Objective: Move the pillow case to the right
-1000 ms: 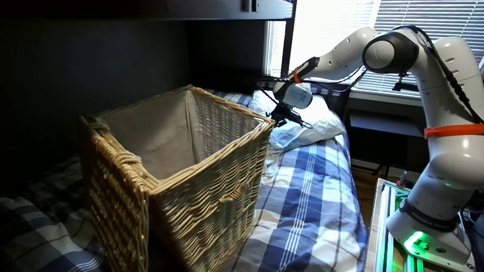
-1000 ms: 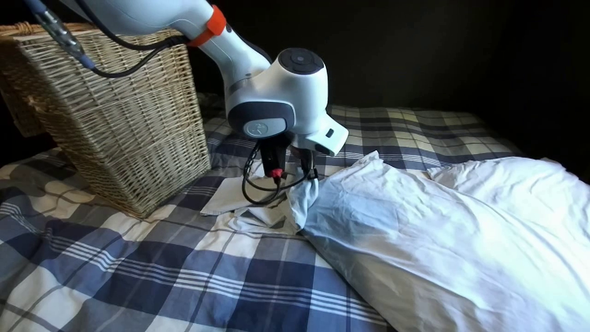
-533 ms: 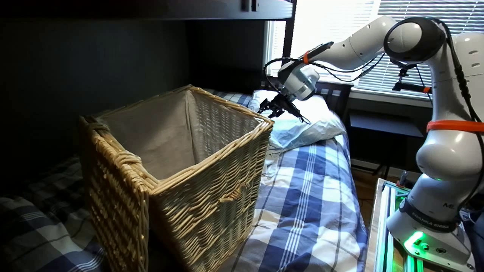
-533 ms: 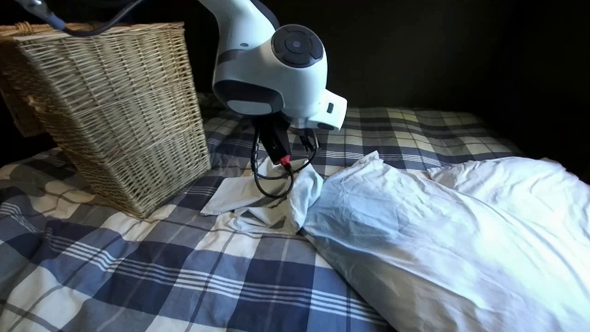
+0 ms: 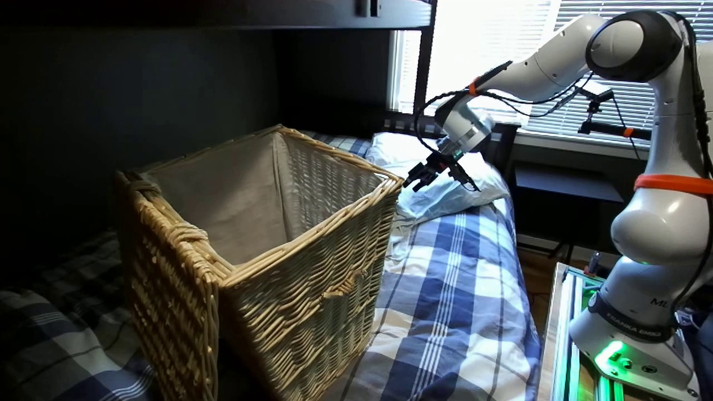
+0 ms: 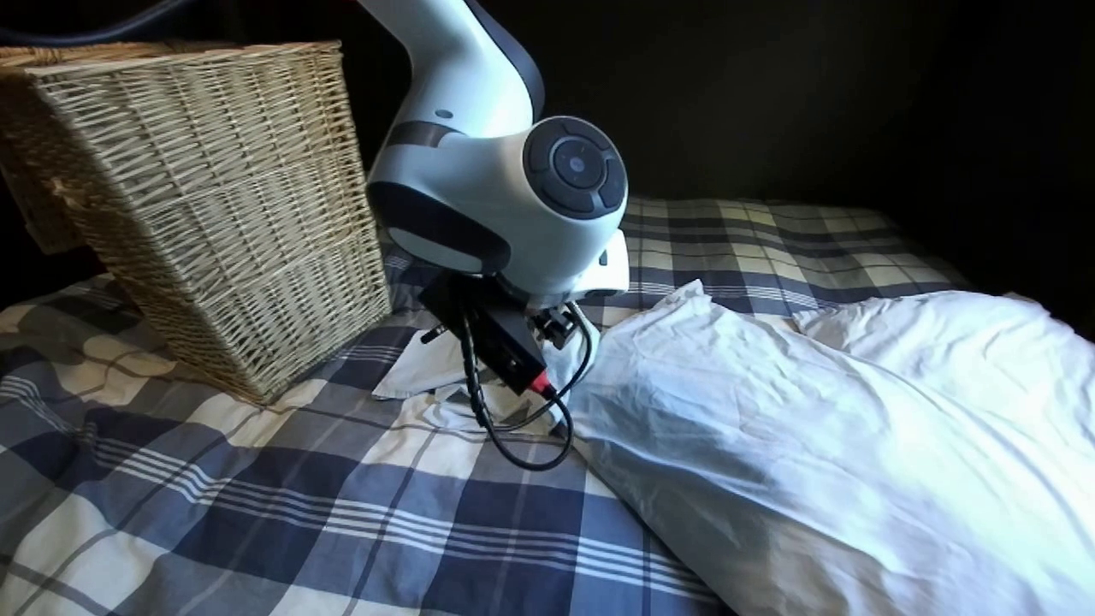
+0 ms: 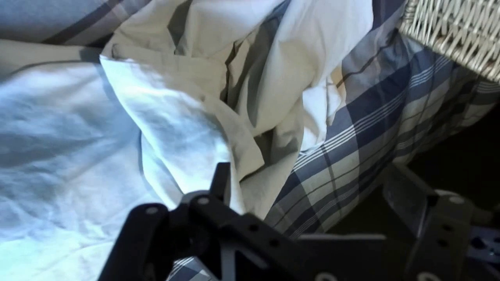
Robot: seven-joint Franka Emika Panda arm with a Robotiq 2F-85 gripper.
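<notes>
The pillow case (image 7: 289,74), a rumpled white cloth, lies in loose folds on the checked bedspread (image 7: 332,168), against the end of a big white pillow (image 7: 70,156). In an exterior view its flat part (image 6: 423,368) shows left of the wrist, and the arm covers much of the rest. My gripper (image 7: 308,175) is spread wide above the bed, and nothing is between its fingers. Its left finger (image 7: 222,177) overlaps the cloth's lower edge in the wrist view; contact cannot be told. In an exterior view the gripper (image 5: 411,186) appears just past the basket's corner.
A tall wicker basket (image 5: 312,301) with a beige liner stands open on the bed, close beside the cloth; its woven side (image 6: 231,214) faces the pillow. A dark bunk rail (image 5: 334,14) runs overhead. A dark side table (image 5: 568,181) is beyond the bed.
The gripper opened and let go of the cloth, whose raised flap sank beside the pillow. The hand rose and came away from the far wall, tilting as it moved.
</notes>
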